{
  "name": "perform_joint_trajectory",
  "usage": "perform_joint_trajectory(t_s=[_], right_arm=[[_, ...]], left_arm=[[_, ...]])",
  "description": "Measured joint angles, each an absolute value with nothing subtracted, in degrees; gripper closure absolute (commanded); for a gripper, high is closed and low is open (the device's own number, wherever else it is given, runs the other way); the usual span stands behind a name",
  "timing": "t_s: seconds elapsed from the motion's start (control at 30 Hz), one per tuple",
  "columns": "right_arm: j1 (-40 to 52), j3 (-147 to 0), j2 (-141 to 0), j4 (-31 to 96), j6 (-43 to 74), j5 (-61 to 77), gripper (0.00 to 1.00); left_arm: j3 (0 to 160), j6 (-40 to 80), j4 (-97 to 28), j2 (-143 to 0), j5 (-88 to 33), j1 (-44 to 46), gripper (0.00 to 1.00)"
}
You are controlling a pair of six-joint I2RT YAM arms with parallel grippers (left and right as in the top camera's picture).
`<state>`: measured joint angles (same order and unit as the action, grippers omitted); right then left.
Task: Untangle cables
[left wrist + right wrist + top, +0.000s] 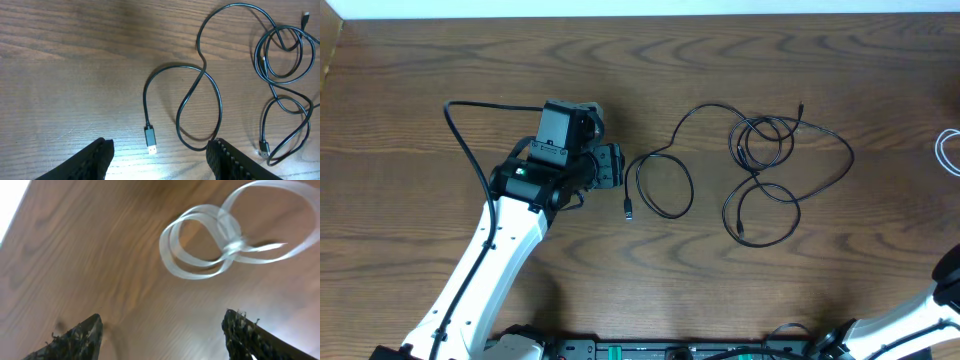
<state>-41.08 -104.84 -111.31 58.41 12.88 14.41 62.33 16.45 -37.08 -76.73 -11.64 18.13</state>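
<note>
Dark wood-grain surface [410,60]. The left gripper [162,162] hangs over it part open with nothing held. Its fingers [97,157] sit at the bottom of the wrist view. The USB plug [150,138] of the black cable [203,71] lies flat just ahead of the gap between the fingers, not touched. From the plug the cable makes one loose loop, then runs right to a tighter multi-turn coil [259,60]. Below the coil is another loop ending in a second plug [264,148]. The right gripper [162,340] is also part open and empty. It is above the white cable [232,245], which is blurred in its wrist view and lies in a few overlapping loops. Overhead shows the white cable only as a sliver at the right edge, well apart from the black one.
</note>
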Motion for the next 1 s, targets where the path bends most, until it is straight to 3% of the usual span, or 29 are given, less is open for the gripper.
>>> perform_joint_trajectory(t_s=[0.2, 0.37, 0.47, 0.67, 0.7, 0.73, 0.8, 0.83, 1.0], right_arm=[[-29.91, -104.84, -111.31, 70.24, 2.83, 20.05, 0.17], [-14.41, -104.77, -111.31, 78.06, -3.62, 19.64, 0.12], [-4.71, -100.29, -111.31, 78.63, -1.78, 18.87, 0.13], [8.84, -84.66, -111.55, 66.28, 11.79, 18.17, 0.16], [10.5, -83.09, -111.59, 64.12, 14.0, 18.13, 0.19], [12.12, -81.56, -111.61, 61.56, 16.67, 18.13, 0.3], [14.5, -78.94, -111.63, 56.55, 21.93, 16.64, 0.84], [15.18, -78.48, -111.63, 56.05, 23.44, 15.94, 0.95], [15.84, -79.24, -111.63, 57.82, 24.97, 14.15, 0.99]], left_arm=[[62.33, 16.45, -37.19, -76.73, -10.59, 18.13, 0.3], [60.82, 16.45, -39.07, -78.81, -6.92, 18.13, 0.31], [60.38, 16.45, -40.36, -82.94, -6.61, 18.13, 0.3], [60.34, 16.45, -40.51, -84.44, -6.04, 18.13, 0.3], [60.34, 16.45, -40.6, -84.44, -6.04, 18.13, 0.3], [60.34, 16.45, -40.69, -84.44, -6.02, 18.13, 0.3], [60.34, 16.45, -40.66, -84.44, -6.04, 18.13, 0.3], [60.34, 16.45, -40.71, -84.44, -6.04, 18.13, 0.3], [60.34, 16.45, -40.73, -84.44, -6.04, 18.13, 0.3]])
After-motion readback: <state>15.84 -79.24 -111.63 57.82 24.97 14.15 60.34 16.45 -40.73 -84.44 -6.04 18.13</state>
